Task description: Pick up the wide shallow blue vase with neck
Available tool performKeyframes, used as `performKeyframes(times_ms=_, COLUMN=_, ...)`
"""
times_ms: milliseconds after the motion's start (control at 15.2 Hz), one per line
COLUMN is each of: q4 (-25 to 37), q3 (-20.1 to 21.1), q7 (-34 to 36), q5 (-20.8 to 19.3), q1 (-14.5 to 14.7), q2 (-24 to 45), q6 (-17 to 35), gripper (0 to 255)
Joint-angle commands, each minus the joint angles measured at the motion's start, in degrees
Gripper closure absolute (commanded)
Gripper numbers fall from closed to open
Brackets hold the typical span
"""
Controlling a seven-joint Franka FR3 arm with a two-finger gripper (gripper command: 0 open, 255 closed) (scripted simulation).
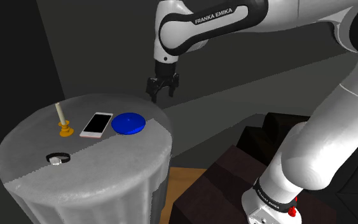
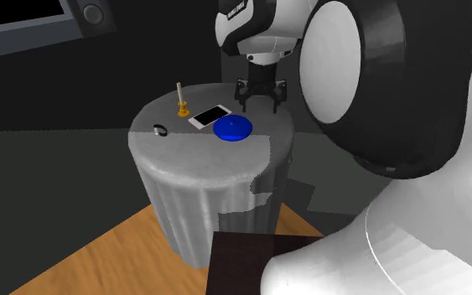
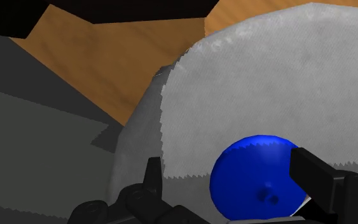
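Note:
The blue vase (image 1: 128,123) is a wide, flat, deep-blue piece resting on the round grey cloth-covered table (image 1: 120,162). In the shoulder view it lies near the table's right rim, beside a white phone. My black gripper (image 1: 162,90) hangs open in the air above the table's far right edge, a short way beyond the vase and touching nothing. From the second exterior view the gripper (image 2: 259,97) hovers just behind the vase (image 2: 233,128). In the wrist view the vase (image 3: 257,181) lies on the table below the spread fingers (image 3: 320,181), closer to the thicker one.
On the table a white phone (image 1: 96,125) lies beside the vase, with a candle in a yellow holder (image 1: 63,125) further along. A small dark ring-like band (image 1: 58,158) sits near the front. Wooden floor (image 2: 108,251) surrounds the table; the dark stand (image 1: 234,178) is at lower right.

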Motion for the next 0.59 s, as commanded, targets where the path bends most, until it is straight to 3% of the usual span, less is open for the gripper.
performKeyframes(times_ms=0, q4=3.7, q3=0.6, q7=0.9, q5=-0.2, q1=0.4, q2=4.9, q6=0.9, gripper=0)
performKeyframes(times_ms=528, q4=20.0, q3=2.3, q7=4.0, q5=-1.5, q1=2.9, q2=22.8, q6=1.4, gripper=0)
